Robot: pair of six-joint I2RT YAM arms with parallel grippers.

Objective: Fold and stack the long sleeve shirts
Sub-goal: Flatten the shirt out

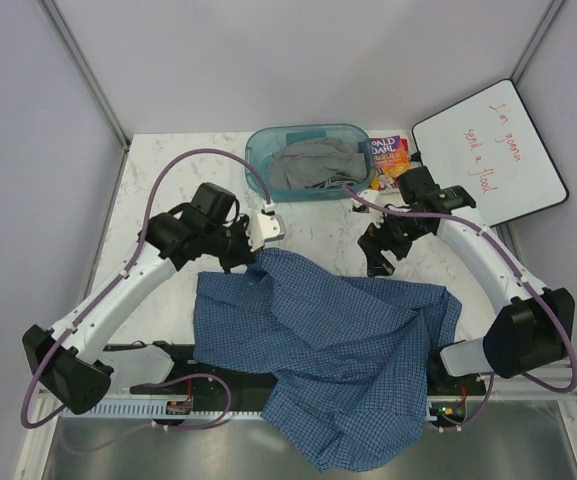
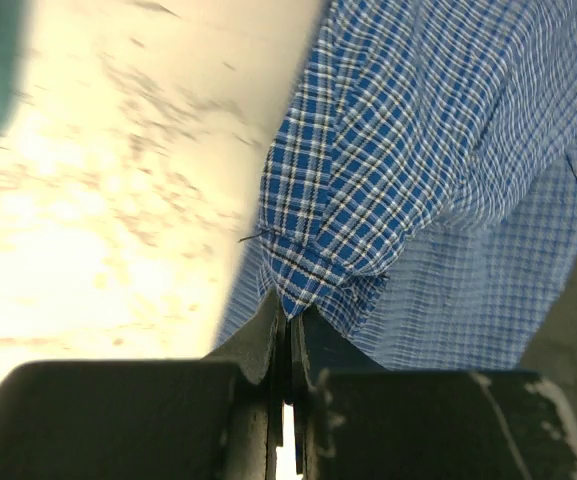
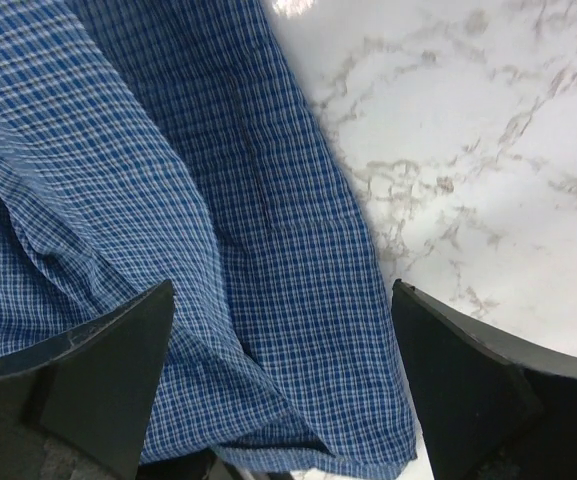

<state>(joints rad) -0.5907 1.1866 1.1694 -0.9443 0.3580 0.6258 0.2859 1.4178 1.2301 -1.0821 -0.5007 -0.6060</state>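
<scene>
The left fingers point(image 2: 256, 348) are clenched together, and a small folded corner of the blue checked shirt point(image 1: 338, 350) is pinched between their tips. The right fingers point(image 3: 98, 370) stand wide apart, released, and hold nothing. They hang just above the far right edge of the shirt, where the cloth meets the bare marble tabletop point(image 1: 168, 170).

The shirt lies crumpled across the near half of the tabletop, between the two arms, and its lower part hangs over the near edge.

I judge the cloth to be light, thin and fully limp. It will sag from any point of hold, and the rest will drag behind with new wrinkles. A pinch on a single layer may slip out, so it is better to take a doubled place: a hem, a seam, the collar or a shoulder. Two holds well apart should keep an edge straight.

The top view alone gives the whole outline of the shirt, and also the tub point(image 1: 251, 150) with a grey garment behind it. It cannot show if cloth is between the fingers. The left wrist view proves the pinch from close. The right wrist view shows the open gap and the hem running below it.
</scene>
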